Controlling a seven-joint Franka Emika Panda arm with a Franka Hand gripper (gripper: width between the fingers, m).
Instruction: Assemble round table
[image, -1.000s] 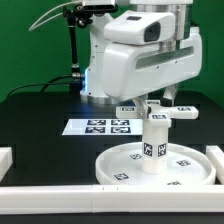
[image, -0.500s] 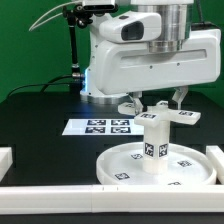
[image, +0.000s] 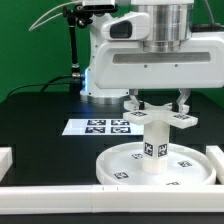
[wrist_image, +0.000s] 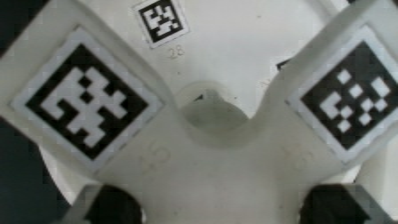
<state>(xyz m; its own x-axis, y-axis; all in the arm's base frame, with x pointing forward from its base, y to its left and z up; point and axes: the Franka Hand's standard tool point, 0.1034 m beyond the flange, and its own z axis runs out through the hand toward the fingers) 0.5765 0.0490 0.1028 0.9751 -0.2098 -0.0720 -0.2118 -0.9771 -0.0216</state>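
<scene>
1. A black tabletop (image: 40, 115) lies before a green backdrop, with white border rails (image: 60, 190) along the near edge and at both sides.
2. Nearest, inside the front rail, sits the large rimmed round disc (image: 125, 168) flat on the table, towards the exterior view's right; small square tags dot its face.
3. The short cylindrical leg (image: 154, 148) stands upright at the disc's centre, a tag facing the camera.
4. The cross-shaped base piece (image: 160, 117) lies level over the leg's top; whether it touches is hard to tell.
5. The gripper (image: 157, 104) reaches down from above with fingers (image: 134, 102) at either side of the cross's hub; it seems to clasp the piece, but contact itself is not clear.
6. The wrist view is blurred: two tagged arms (wrist_image: 89, 92) of the cross fan out, dark fingertips (wrist_image: 111, 206) cut off at the frame edge.
7. Farther back, the marker board (image: 100, 127) lies flat, partly hidden behind the cross.
8. Compared with a second ago, the wrist and cross have turned, the cross still centred over the leg.
</scene>
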